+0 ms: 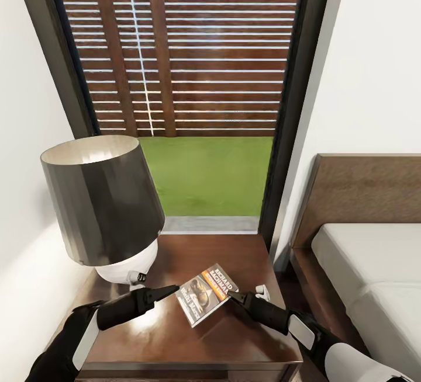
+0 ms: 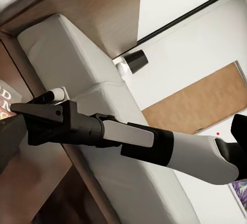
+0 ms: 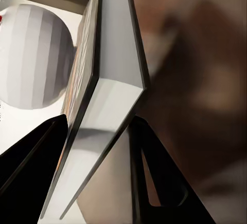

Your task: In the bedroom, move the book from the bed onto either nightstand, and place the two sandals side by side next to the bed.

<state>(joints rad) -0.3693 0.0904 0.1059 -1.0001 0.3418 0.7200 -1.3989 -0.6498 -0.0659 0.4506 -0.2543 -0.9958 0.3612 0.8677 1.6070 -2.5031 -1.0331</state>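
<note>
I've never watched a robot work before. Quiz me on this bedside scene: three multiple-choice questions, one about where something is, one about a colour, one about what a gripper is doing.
1. Where is the book?
A. over the nightstand
B. on the bed
C. on the floor

2. What colour is the lamp shade?
A. bright blue
B. dark grey
C. red

3. What is the right gripper doing?
A. hanging open and empty
B. gripping the lamp
C. clamping the book's edge

Answers:
1 A: the head view shows the book above the glossy brown top, beside the lamp.
2 B: the shade is dark grey, on a white base.
3 C: the right wrist view shows the book between the two fingers.
</note>
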